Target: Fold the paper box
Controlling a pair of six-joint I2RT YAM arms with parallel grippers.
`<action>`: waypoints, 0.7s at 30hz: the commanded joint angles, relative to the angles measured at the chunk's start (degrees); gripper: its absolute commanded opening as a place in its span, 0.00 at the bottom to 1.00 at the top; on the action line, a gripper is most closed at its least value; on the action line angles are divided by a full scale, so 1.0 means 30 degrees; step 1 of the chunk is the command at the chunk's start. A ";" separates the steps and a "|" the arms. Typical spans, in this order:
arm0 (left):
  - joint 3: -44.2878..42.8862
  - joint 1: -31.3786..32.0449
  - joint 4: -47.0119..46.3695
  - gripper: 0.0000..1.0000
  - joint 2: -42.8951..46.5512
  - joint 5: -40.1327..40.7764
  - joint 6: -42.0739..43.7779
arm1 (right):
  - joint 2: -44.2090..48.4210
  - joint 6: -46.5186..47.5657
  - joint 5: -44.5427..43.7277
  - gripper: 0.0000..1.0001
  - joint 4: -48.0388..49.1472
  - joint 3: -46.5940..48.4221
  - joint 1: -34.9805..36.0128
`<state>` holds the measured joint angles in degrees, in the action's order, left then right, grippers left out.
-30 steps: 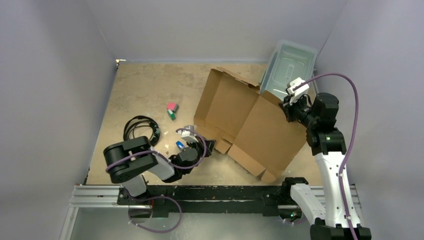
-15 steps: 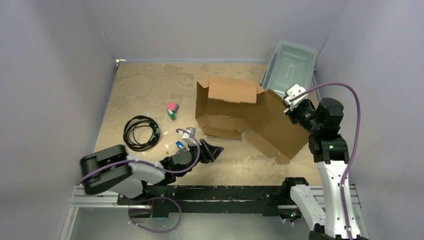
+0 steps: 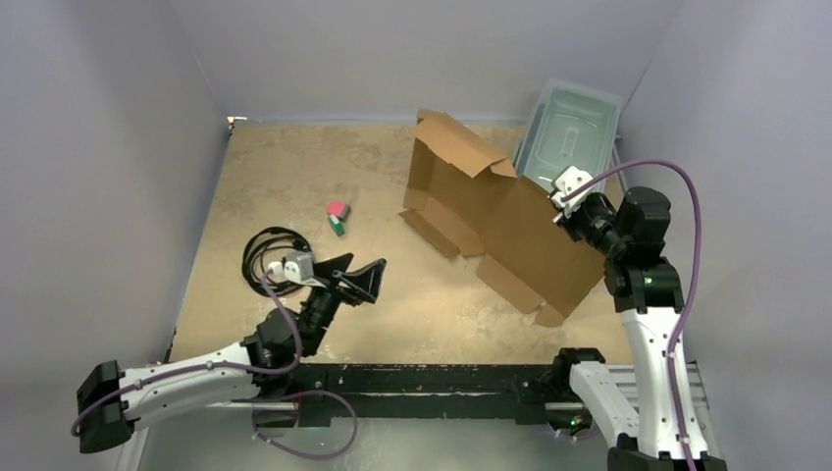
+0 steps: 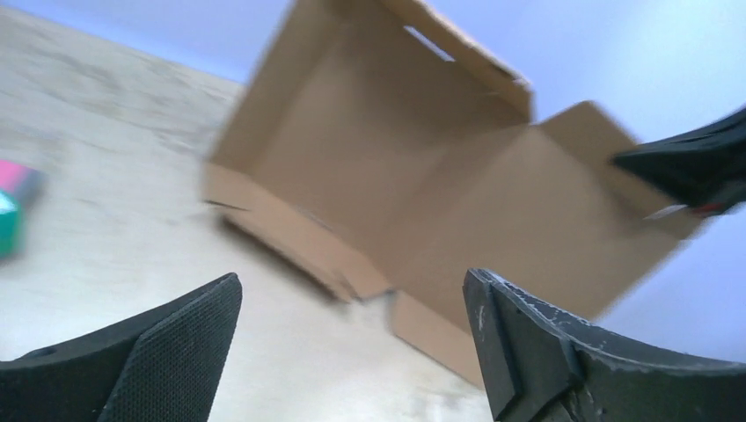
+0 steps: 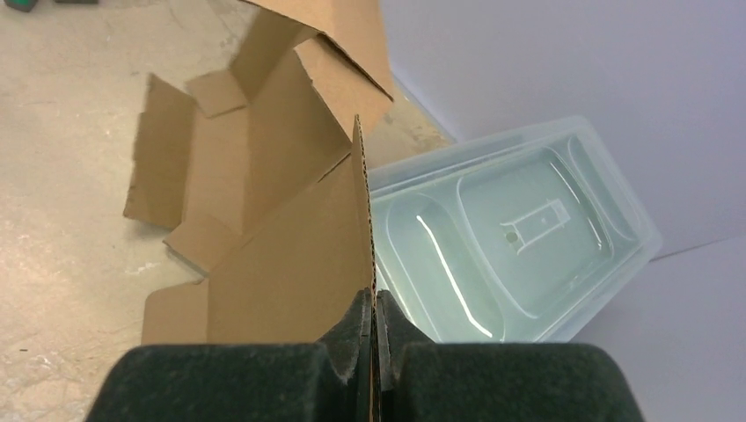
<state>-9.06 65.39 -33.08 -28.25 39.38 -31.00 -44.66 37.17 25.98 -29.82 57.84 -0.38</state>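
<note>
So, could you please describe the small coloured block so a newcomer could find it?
Start at the big brown paper box on the sandy table. Left of it, apart, lies the block; unlike the black cable coil nearby, it is pink and green.

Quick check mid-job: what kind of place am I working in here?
Likely a robot test cell: plain walls enclosing one tabletop, a metal mounting rail, loose props like a cable coil.

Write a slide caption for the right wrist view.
Right tool pinches the paper box edge, clear plastic bin behind.
</note>
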 commanded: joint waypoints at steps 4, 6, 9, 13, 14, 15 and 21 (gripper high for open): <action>-0.0980 -0.3796 -0.5483 0.99 -0.6475 -0.2443 0.5763 | -0.0005 0.0760 0.1209 0.00 0.0003 0.1255 -0.0019; -0.2126 -0.5986 -0.6200 0.98 -0.9169 -0.5256 0.5269 | -0.0051 0.0941 0.1268 0.00 -0.0098 0.1254 -0.0019; -0.3304 -0.7815 -0.7788 0.98 -1.2071 -0.8017 0.5302 | -0.0062 0.1106 0.1424 0.00 -0.0163 0.1252 -0.0034; -0.5032 -0.9879 -0.9609 0.97 -1.5210 -1.1954 0.4356 | -0.0092 0.1701 0.1897 0.00 -0.0421 0.1469 -0.0019; -0.5289 -1.0238 -1.0072 0.97 -1.5645 -1.2693 0.4178 | -0.0131 0.1970 0.2046 0.00 -0.0630 0.1649 -0.0019; -0.5489 -1.0587 -1.0503 0.97 -1.6007 -1.3302 0.3966 | -0.0125 0.2274 0.2212 0.00 -0.0883 0.1836 -0.0019; -0.6318 -1.2556 -1.1946 0.98 -1.6945 -1.6344 0.3202 | 0.0138 0.4383 0.3497 0.00 -0.2989 0.3246 -0.0019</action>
<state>-25.02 30.81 -60.95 -78.59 0.23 -19.14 -45.36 44.84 32.16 -35.81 62.92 -0.38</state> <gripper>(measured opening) 0.974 0.007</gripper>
